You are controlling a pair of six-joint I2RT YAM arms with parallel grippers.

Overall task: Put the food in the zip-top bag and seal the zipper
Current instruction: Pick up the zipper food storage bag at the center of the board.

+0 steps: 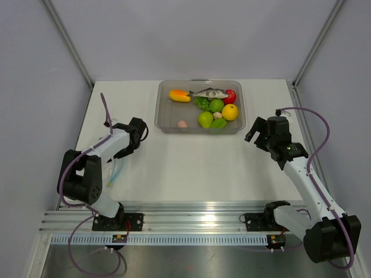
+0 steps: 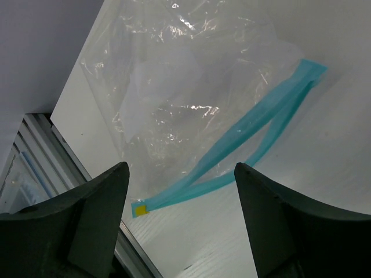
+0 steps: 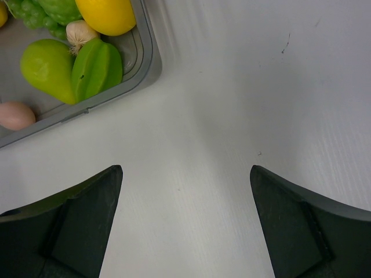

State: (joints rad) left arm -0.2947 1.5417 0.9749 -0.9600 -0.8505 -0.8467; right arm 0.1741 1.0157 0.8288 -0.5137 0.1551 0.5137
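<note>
The left tool (image 2: 179, 174) is hanging with its fingers spread apart over the zip-top bag (image 2: 174, 87), which is lying flat on the worktop (image 2: 330, 191) by the left edge. This wrist view is showing the zipper (image 2: 249, 124) gaping in the middle. From above, the bag is showing only as what seems a faint teal line beside the left arm. The right tool (image 3: 185, 171), fingers also apart, is hovering over bare worktop just short of the tray (image 3: 145, 63) corner. Farther back, the food (image 1: 206, 107) is lying in the tray. Only the top view is showing the fish (image 1: 208, 92).
</note>
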